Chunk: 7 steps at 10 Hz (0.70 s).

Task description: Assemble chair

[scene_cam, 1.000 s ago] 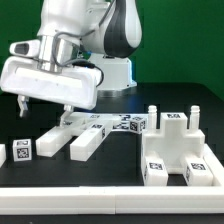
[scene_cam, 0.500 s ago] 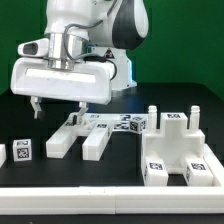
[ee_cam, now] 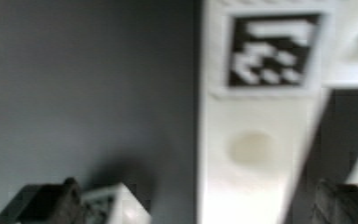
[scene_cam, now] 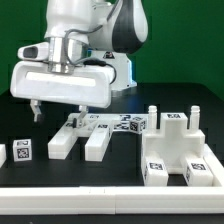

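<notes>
My gripper (scene_cam: 58, 116) hangs low over two white chair bars, one (scene_cam: 62, 140) on the exterior view's left and one (scene_cam: 97, 140) beside it, both pointing toward the front. One pale finger (scene_cam: 37, 112) shows to the left of the bars. In the wrist view my gripper (ee_cam: 202, 205) has its fingers wide apart, with a tagged white bar (ee_cam: 261, 120) between them. That bar lies nearer one finger and leaves a gap to the other finger (ee_cam: 51, 200). A small white corner (ee_cam: 119, 205) sits by that finger. The jaws look open and grip nothing.
A blocky white chair piece (scene_cam: 176, 146) with upright posts and tags stands at the exterior view's right. A small tagged white block (scene_cam: 22, 150) lies at the front left, another at the left edge. The marker board (scene_cam: 125, 123) lies behind the bars. The robot base is behind.
The hand has swung toward the exterior view's right and turned. The two white bars under it have turned from slanted to pointing more toward the front. Little has moved in the last half second.
</notes>
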Tool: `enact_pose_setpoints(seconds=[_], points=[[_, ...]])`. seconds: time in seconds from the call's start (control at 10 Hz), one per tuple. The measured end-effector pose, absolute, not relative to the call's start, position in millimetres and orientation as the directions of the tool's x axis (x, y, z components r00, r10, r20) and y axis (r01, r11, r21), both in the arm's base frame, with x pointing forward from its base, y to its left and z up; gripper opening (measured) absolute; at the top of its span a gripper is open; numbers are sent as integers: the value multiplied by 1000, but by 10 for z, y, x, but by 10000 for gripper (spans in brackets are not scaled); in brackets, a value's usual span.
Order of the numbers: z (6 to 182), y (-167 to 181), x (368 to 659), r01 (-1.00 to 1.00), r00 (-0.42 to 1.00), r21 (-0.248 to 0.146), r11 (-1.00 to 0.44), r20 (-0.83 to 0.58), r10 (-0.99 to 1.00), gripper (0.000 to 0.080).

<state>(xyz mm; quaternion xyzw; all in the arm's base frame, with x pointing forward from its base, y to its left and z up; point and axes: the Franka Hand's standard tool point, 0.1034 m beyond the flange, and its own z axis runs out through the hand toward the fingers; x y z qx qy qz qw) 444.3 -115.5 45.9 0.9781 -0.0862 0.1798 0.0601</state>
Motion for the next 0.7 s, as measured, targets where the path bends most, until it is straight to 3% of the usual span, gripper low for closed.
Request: enact_pose_setpoints(seconds=[0.7], points=[[436, -1007, 4349, -107, 941, 85, -991, 330, -73, 649]])
